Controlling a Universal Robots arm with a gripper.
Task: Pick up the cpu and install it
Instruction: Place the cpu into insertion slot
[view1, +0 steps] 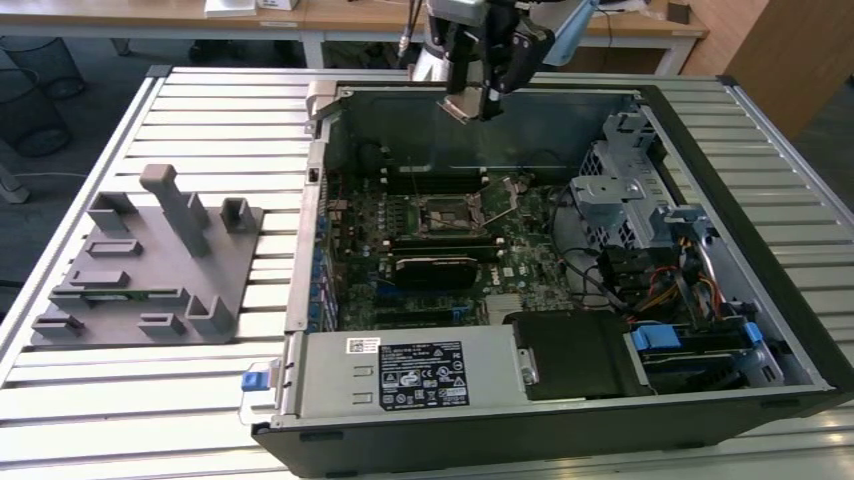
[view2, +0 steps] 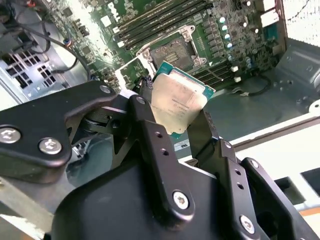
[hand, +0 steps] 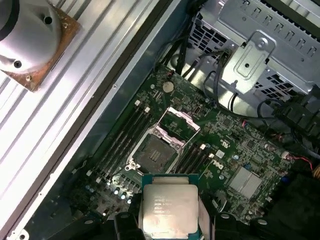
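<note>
Front of case: silver metal power-supply box (view1: 400, 370) with a white label, set against the near wall of the open black computer case (view1: 400, 450) lying on its side.
Beside the case: grey plastic holder block with upright posts (view1: 147, 270), on the exterior view's left, resting on the slatted silver metal table (view1: 214, 130).
Mid case: green motherboard (view1: 534, 260), lying flat on the case floor.
Socket: black square socket with metal frame (view1: 445, 212) (hand: 155, 152) – bare, hinged frame plate (hand: 180, 122) swung up beside it.
Hand: black two-finger gripper (view1: 474, 100) (view2: 175, 112), closed to the chip's width, fingers (view2: 145, 102) pressed on two opposite edges.
Chip: small flat square silvery-grey cpu (view1: 458, 107) (view2: 177, 102) (hand: 167, 207) – clamped in that gripper, tilted, up in the air over the far end of the case, well apart from the socket.
Beyond: pale wooden desks (view1: 347, 15).
</note>
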